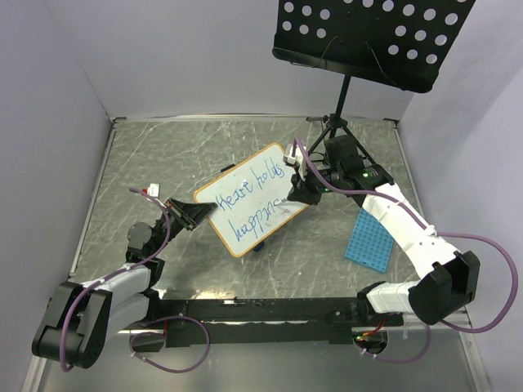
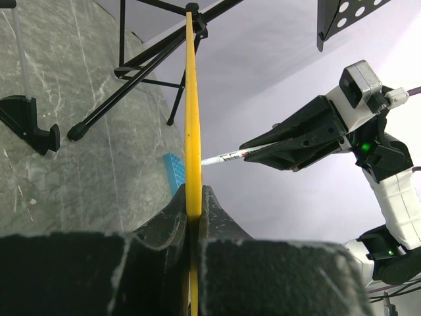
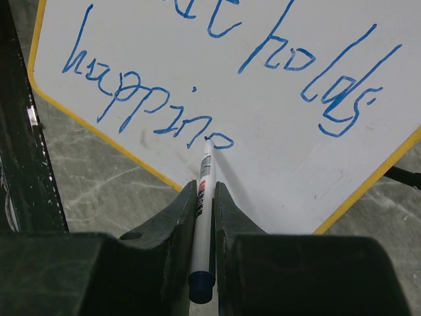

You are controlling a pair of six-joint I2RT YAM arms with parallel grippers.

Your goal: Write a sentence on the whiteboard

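The whiteboard [image 1: 245,206] with its tan-orange frame stands tilted at mid-table. My left gripper [image 1: 196,215] is shut on its left edge; in the left wrist view the board is a yellow strip seen edge-on [image 2: 192,99] pinched between my black fingers [image 2: 164,220]. The sentence [image 3: 217,79] in blue reads "Heart holds" over "happine". My right gripper [image 3: 206,191] is shut on a white marker [image 3: 204,197] with a dark blue end. Its tip rests on the board at the last letter [image 3: 217,140].
A blue square grid tray [image 1: 369,238] lies right of the board. The black perforated music stand [image 1: 372,37] rises at the back, its tripod legs [image 1: 331,135] just behind my right gripper. One black board foot [image 2: 29,125] rests on the grey marbled table. Walls close in on three sides.
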